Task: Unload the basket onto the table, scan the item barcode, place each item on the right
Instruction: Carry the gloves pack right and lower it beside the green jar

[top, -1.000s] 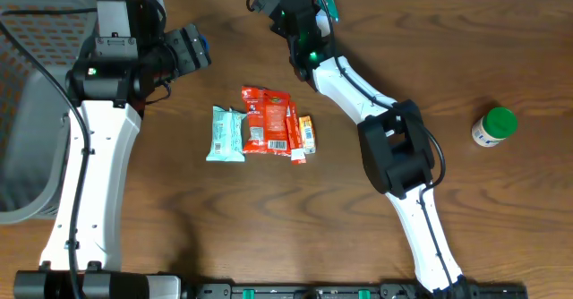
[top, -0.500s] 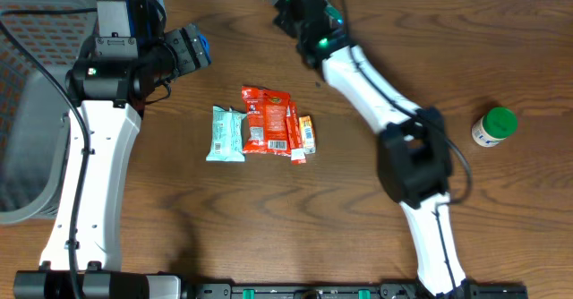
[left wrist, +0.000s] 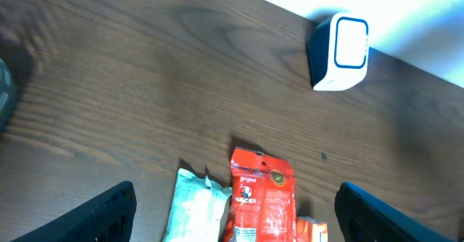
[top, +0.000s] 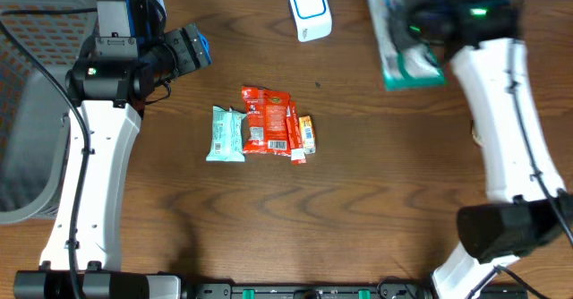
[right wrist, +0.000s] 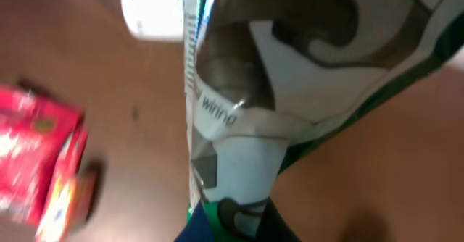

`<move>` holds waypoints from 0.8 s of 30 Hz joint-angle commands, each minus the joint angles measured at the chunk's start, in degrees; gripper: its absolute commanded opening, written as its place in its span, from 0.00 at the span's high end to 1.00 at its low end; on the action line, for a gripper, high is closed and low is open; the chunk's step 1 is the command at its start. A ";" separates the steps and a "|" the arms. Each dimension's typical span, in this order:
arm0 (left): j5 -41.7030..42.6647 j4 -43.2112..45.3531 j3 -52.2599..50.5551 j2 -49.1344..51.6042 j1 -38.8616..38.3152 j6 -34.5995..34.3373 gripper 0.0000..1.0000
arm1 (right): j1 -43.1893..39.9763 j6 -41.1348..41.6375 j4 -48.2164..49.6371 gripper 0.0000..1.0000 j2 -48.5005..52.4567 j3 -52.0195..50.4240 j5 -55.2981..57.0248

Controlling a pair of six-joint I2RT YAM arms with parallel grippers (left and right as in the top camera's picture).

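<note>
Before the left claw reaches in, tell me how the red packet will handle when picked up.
The red packet looks like thin crinkled film lying flat, so it is probably floppy and light. Its smooth printed face may be slippery. It seems to touch the pale teal packet beside it, so a push would likely shift that too.

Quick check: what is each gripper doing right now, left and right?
Left gripper: open, holding nothing.
Right gripper: shut on a green-and-white packet, lifted off the table.
</note>
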 commanded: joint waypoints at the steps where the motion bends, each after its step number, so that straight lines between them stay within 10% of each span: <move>1: -0.15 0.02 0.20 -0.42 0.17 0.44 0.12 | -5.40 2.03 -5.97 0.99 -0.28 -0.09 -9.79; 10: -0.15 0.02 0.20 -0.42 0.17 0.44 0.12 | -15.52 0.35 -7.91 0.99 0.31 -11.78 -11.82; 24: -0.15 0.02 0.20 -0.42 0.17 0.44 0.12 | -16.15 -3.06 19.85 0.97 0.31 -40.06 -4.39</move>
